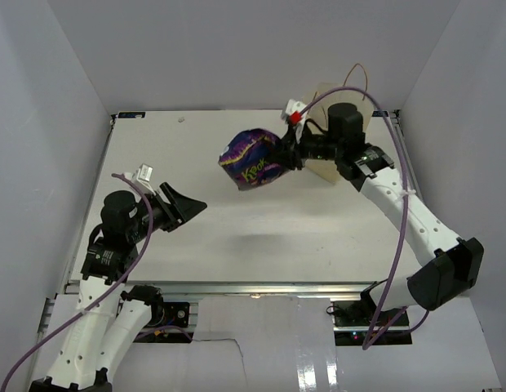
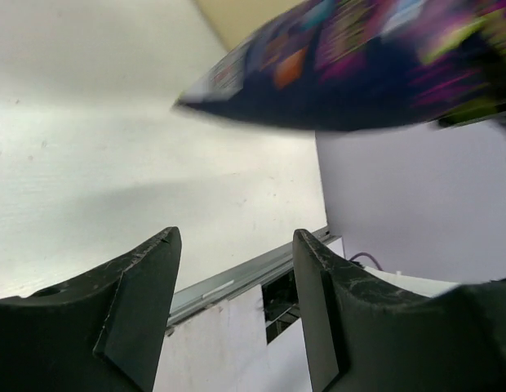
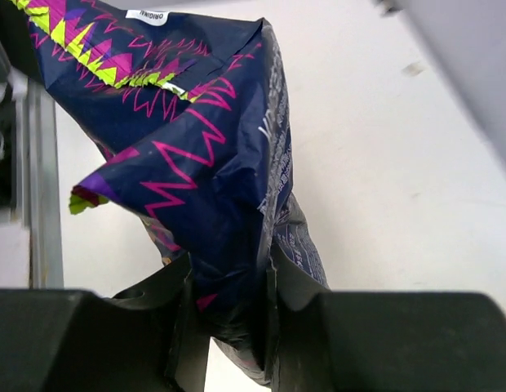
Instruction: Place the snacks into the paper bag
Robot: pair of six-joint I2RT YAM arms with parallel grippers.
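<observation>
A dark blue and purple snack packet (image 1: 251, 159) hangs in the air over the middle of the table. My right gripper (image 1: 287, 155) is shut on its end. In the right wrist view the crumpled packet (image 3: 204, 147) is pinched between the jaws of the right gripper (image 3: 228, 282). The tan paper bag (image 1: 320, 100) stands at the back right, mostly hidden behind the right arm. My left gripper (image 1: 192, 214) is open and empty at the left, high over the table. In its wrist view the left gripper (image 2: 237, 245) points toward the packet (image 2: 359, 73) above, with a strip of the paper bag (image 2: 237, 20) behind.
White enclosure walls (image 1: 57, 122) close in the table on the left, back and right. A metal rail (image 1: 261, 286) runs along the near edge between the arm bases. Purple cables (image 1: 400, 237) loop along both arms.
</observation>
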